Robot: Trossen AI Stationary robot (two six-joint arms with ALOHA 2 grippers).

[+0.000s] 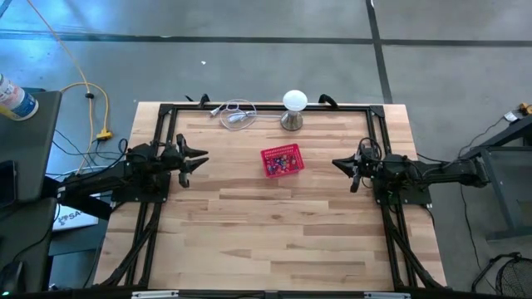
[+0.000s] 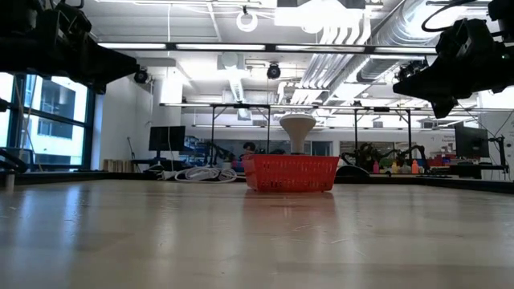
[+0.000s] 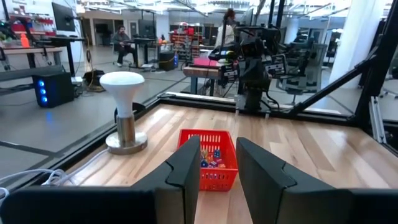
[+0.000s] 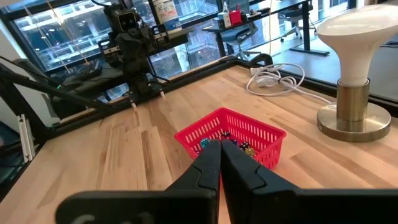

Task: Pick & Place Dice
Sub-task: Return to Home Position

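Note:
A small red mesh basket (image 1: 282, 160) stands on the wooden table, a little behind its middle, with several tiny dice (image 3: 212, 158) in mixed colours inside it. My left gripper (image 1: 202, 159) hovers at the table's left side, pointing level toward the basket, its fingers (image 3: 186, 180) apart with nothing between them. My right gripper (image 1: 336, 164) hovers at the right side, pointing toward the basket, shut and empty (image 4: 220, 163). Both stay well clear of the basket.
A white ball-shaped lamp (image 1: 294, 108) on a metal base stands behind the basket at the far edge, with a coiled white cable (image 1: 237, 112) to its left. A black frame (image 1: 266, 106) runs along the table's far and side edges. The near half is bare wood.

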